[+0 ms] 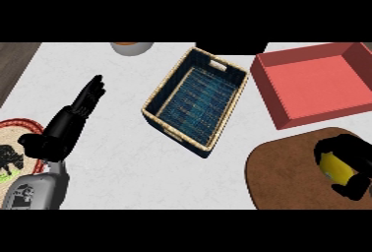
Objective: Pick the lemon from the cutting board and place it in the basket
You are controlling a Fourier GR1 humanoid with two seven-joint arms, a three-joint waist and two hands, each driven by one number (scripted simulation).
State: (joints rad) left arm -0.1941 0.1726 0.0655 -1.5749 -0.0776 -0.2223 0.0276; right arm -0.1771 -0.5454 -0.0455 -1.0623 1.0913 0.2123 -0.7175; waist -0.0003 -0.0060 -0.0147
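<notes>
The yellow lemon [335, 167] lies on the brown cutting board [283, 170] at the lower right. My right hand [355, 160] curls round it, black fingers wrapping its top and right side and hiding part of it. The basket [163, 88], woven tan rim with a dark blue inside, stands tilted in the middle of the counter with nothing in it. My left hand [76, 115] rests open at the left, fingers straight and pointing up, well away from the basket and the board.
A red tray [276, 93] sits at the upper right, close to the basket's right end. A grey bowl [131, 47] shows at the top edge. A round woven mat [16, 129] lies at the left edge under my left forearm.
</notes>
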